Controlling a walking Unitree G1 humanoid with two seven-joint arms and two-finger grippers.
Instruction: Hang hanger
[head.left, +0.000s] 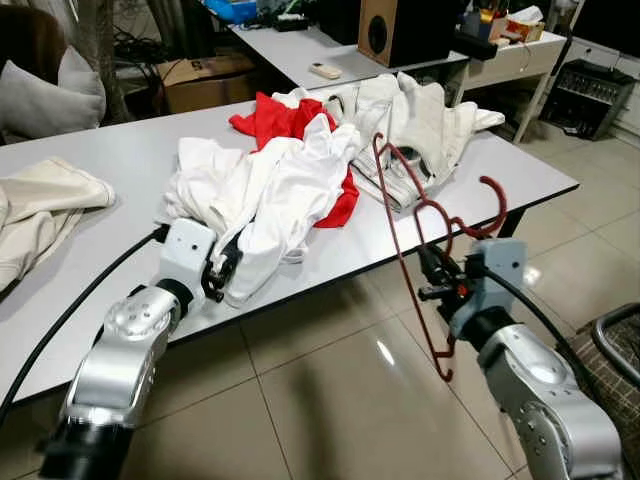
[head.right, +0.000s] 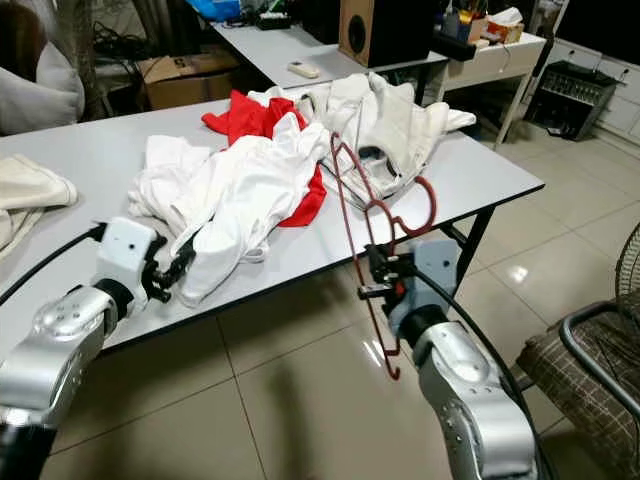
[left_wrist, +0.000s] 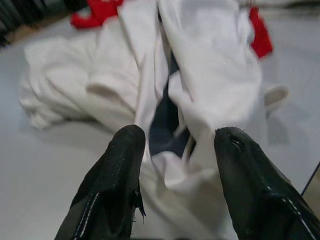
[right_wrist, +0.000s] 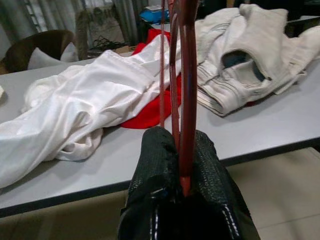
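Right wrist view, right pincer (right_wrist: 182, 145) clamping hanger (right_wrist: 186, 75)

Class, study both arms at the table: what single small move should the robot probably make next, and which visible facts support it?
Probably close the left gripper on the white shirt: its open fingers already straddle a fold at the table edge, while the right gripper holds the red hanger ready beside it.
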